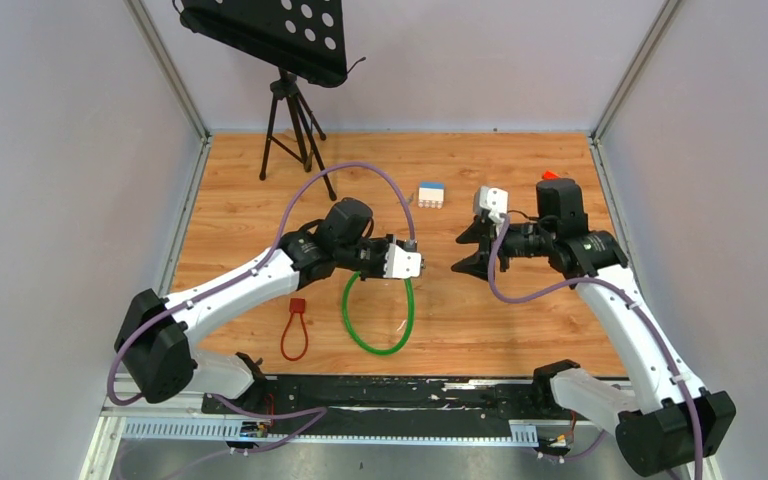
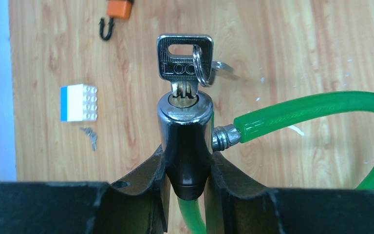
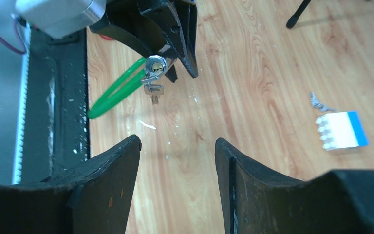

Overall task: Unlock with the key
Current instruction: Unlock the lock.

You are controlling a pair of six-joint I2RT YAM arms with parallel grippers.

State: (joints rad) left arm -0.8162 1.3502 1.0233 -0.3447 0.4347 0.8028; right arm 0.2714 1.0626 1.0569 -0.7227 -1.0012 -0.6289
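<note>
The wooden table [image 1: 520,330] bears a blue-white block [image 1: 431,194], red loop [image 1: 297,306], tripod [image 1: 285,92].

Robot lab cell: plain walls [image 1: 60,150], aluminium frame [image 1: 167,68], tripod [image 1: 285,92].

clear gap, key [image 2: 185,58] to right gripper [image 1: 459,253]

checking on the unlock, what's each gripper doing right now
Left gripper: closed on the lock, with the key in it.
Right gripper: open, holding nothing.
</note>
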